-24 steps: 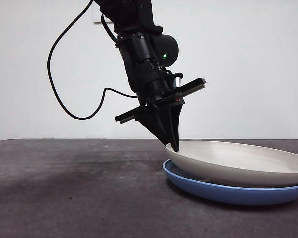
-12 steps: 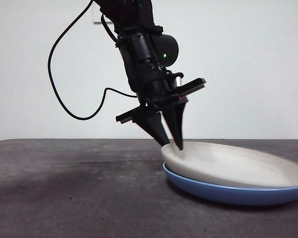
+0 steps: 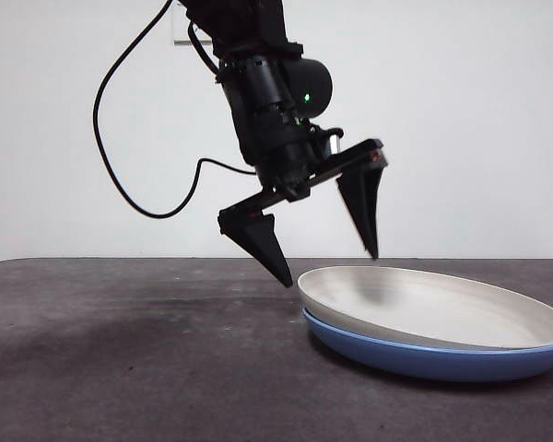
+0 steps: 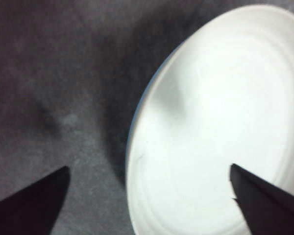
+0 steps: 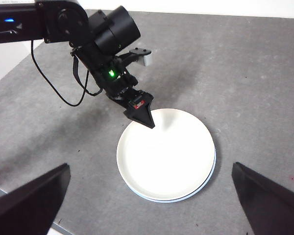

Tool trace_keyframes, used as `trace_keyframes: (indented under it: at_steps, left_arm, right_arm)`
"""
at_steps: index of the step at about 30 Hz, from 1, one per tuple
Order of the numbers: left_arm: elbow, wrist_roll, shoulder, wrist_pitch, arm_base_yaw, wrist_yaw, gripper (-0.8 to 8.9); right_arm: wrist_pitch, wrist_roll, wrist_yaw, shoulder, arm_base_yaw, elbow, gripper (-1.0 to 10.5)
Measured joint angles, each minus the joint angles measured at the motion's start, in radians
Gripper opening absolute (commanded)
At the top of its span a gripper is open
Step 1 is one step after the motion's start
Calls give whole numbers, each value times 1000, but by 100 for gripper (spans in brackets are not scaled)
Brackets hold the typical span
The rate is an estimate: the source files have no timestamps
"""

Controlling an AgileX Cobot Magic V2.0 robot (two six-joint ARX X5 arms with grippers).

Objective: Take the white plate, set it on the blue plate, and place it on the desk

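White plate (image 3: 433,304) nested in blue plate (image 3: 424,361), both on desk (image 3: 120,359), stack slightly offset, blue rim showing along one side

Left gripper (image 3: 327,249) jaws spread wide, empty, straddling near rim of white plate, tips just above it

Right gripper (image 5: 147,203) high above desk, jaws wide apart, nothing held

Risks: lower jaw tip clipping rim on way out, tilting or sliding white plate off-centre; glossy blue plate likely lets stack skid on desk if nudged
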State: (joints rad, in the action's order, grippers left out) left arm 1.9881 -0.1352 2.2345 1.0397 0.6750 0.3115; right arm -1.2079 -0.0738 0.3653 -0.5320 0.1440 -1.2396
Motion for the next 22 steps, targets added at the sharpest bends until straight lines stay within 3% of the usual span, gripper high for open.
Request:
trace_keyframes:
  at_steps: [14,22]
  left_arm:
    - [283,75,-10,325,-31,0,626]
    - [285,104,-220,378,-30,0,626]
  right_arm:
    - [0,0,0,0,0,0,607]
    - [0,0,0,0,0,0,607]
